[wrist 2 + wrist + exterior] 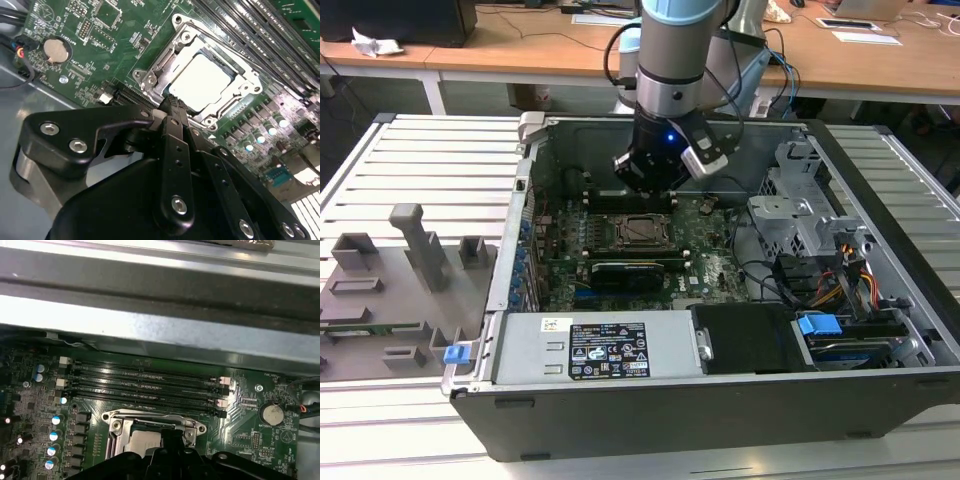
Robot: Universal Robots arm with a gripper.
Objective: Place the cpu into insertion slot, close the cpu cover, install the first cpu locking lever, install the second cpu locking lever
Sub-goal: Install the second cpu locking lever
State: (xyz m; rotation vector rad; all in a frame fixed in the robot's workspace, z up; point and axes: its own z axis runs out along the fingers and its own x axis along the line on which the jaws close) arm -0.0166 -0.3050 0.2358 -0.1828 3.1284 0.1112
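Slatted grey metal counter (430, 160) up front; wooden desks (520, 55) behind with papers (865, 36) and cables.

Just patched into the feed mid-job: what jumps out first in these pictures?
The open computer case sits in the middle of the exterior view, with the arm's tool lowered inside it over the green motherboard. In the second wrist view the cpu lies in its socket, its pale metal face showing through the cpu cover, right at the tool's tip. A silver coin battery glints on the board nearby.
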